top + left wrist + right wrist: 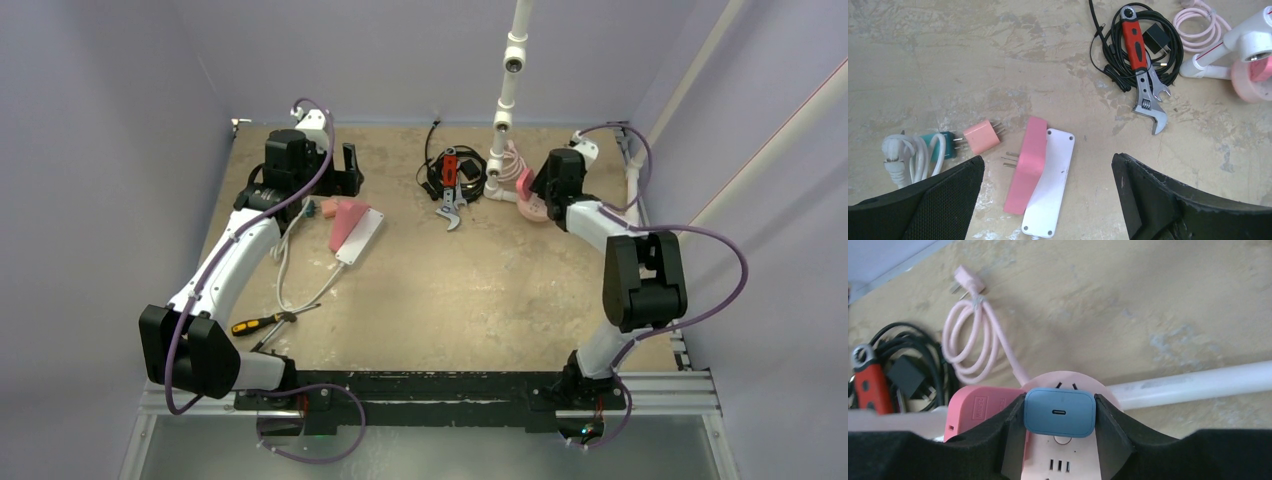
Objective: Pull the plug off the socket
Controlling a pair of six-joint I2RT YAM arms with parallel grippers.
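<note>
We see a worn, mottled beige table (pixel 450 290) enclosed on three sides by plain pale-lavender walls (pixel 100 150), evenly lit, with a silver metal rail (pixel 665 388) along its near edge.

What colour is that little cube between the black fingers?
The plug is light blue; right wrist view shows it best.

We cannot see the socket (pixel 1068 381) past the right wrist view's edge at 6 o'clock, its 3 and 9 o'clock flanks sit behind the fingers of the right gripper (pixel 1060 407), and from above that gripper hides the plug (pixel 1060 415) entirely.
</note>
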